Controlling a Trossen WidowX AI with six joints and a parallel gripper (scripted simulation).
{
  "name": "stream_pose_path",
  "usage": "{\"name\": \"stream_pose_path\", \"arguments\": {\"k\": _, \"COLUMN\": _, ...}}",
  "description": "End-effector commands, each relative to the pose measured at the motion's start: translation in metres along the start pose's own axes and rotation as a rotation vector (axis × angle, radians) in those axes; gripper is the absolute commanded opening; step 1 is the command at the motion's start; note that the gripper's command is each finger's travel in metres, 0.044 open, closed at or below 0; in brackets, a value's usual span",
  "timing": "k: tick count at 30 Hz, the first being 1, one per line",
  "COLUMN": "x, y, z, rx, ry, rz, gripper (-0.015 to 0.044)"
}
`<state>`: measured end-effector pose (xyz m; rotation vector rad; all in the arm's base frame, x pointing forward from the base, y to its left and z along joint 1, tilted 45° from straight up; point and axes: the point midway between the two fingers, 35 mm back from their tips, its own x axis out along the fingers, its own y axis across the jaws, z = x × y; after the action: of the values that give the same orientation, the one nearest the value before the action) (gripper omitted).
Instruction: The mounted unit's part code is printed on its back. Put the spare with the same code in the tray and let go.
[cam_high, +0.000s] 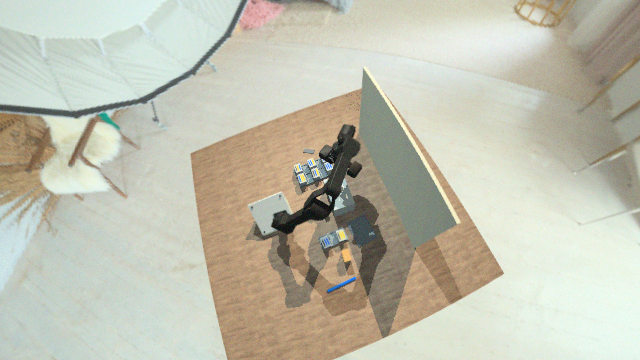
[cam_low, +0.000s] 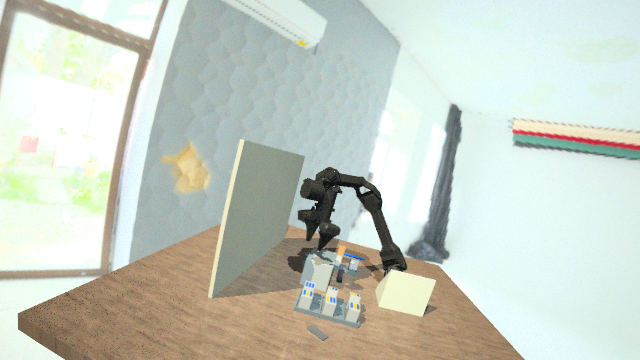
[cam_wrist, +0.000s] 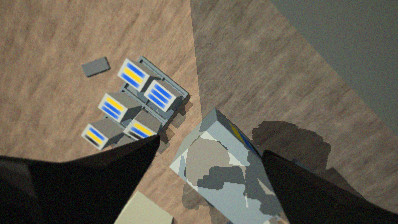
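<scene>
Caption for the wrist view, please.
Open gripper above the mounted unit, with striped spares racked to its left.

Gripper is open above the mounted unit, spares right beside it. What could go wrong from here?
1. The code strip on the unit shows only edge-on in the wrist view, so a wrong match is possible.
2. The spares sit packed together in their rack; the open gripper could knock a neighbour.
3. The panel stands close behind the arm and may be clipped in a swing.

Arm (cam_high: 327, 187) matte black, slim jointed links, bulky round joints; gripper (cam_low: 321, 234) black, two tapered pointed fingers.
</scene>
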<state>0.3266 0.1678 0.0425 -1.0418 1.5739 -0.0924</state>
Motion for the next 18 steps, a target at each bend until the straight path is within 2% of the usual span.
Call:
{"name": "stream_pose_path", "arguments": {"k": 1, "x": 0.011, "y": 0.068, "z": -0.013, "rx": -0.444, "ry": 0.037, "rz": 0.001, "gripper": 0.044}}
{"name": "stream_pose_path", "arguments": {"k": 7, "x": 0.02, "y": 0.134, "z": -0.04, "rx": -0.938, "ry": 0.066, "rz": -0.006, "gripper": 0.044}}
{"name": "stream_pose_path", "arguments": {"k": 18, "x": 0.021, "y": 0.136, "z": -0.041, "rx": -0.957, "ry": 0.068, "rz": -0.007, "gripper": 0.044}}
